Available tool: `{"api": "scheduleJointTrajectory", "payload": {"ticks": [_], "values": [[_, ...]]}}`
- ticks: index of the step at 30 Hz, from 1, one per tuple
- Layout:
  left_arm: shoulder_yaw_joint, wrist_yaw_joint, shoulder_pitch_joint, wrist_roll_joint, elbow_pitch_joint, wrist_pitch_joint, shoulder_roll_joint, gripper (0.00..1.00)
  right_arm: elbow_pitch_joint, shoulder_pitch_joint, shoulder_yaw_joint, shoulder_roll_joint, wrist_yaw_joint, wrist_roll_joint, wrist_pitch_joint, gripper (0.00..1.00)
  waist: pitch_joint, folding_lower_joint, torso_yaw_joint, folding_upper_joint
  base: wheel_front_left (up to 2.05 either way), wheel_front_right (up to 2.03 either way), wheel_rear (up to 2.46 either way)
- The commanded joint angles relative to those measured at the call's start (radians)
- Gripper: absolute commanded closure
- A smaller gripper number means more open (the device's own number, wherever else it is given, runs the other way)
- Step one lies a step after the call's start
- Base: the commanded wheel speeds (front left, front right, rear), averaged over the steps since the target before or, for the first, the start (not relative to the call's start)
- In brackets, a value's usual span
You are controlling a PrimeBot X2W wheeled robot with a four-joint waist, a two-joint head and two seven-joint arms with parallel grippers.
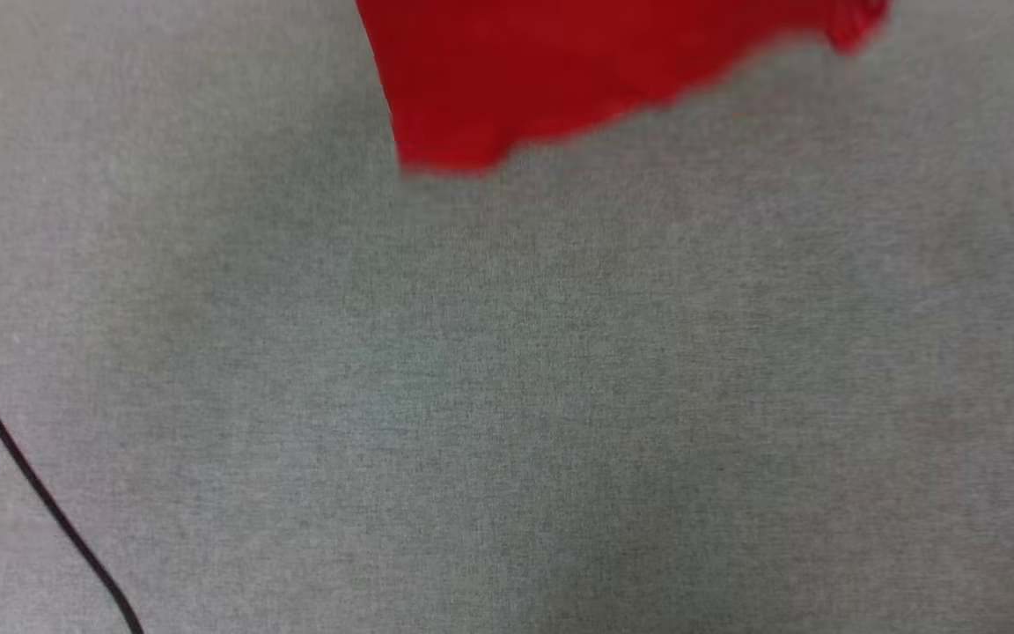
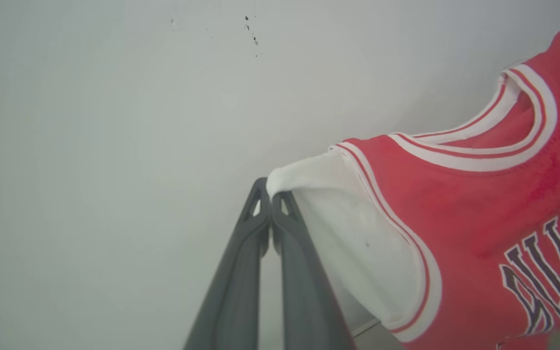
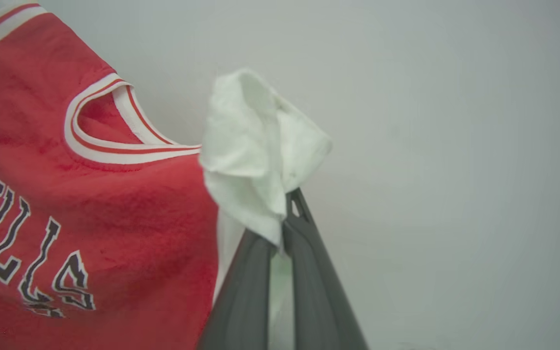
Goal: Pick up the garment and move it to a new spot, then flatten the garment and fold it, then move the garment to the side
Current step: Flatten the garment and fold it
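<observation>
Our left claw (image 2: 271, 195) was clamped on one white sleeve of the garment (image 2: 474, 214); our right claw (image 3: 282, 221) gripped the other (red hem blurred against the grey surface (image 1: 507, 396)).

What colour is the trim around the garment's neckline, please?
White trim with red stripes, clearest in the left wrist view.

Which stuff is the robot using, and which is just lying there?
For the job: red jersey T-shirt with white sleeves; left hand, shut on one sleeve; right hand, shut on the other.
Just lying there: thin black cable; grey fabric surface.
</observation>
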Motion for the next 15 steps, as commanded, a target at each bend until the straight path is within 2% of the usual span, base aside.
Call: {"api": "scheduleJointTrajectory", "payload": {"ticks": [1,8,15], "values": [[0.005,-0.003,-0.025,0.008,0.011,-0.013,-0.007,1.00,0.017,-0.030,0.000,0.011,-0.001,-0.006,-0.010,1.00,0.026,-0.0001,0.008,0.0000,0.00,0.00,0.00],[0.016,-0.030,-0.128,0.025,0.137,-0.105,-0.042,1.00,0.160,-0.162,0.033,0.080,-0.001,-0.043,-0.088,1.00,0.072,-0.0001,0.031,0.0000,0.00,0.00,0.00],[-0.021,-0.054,-0.045,0.009,0.225,-0.194,-0.060,1.00,0.236,-0.094,0.124,0.110,-0.001,-0.018,-0.177,1.00,0.091,-0.0001,0.036,0.0000,0.00,0.00,0.00]]}}
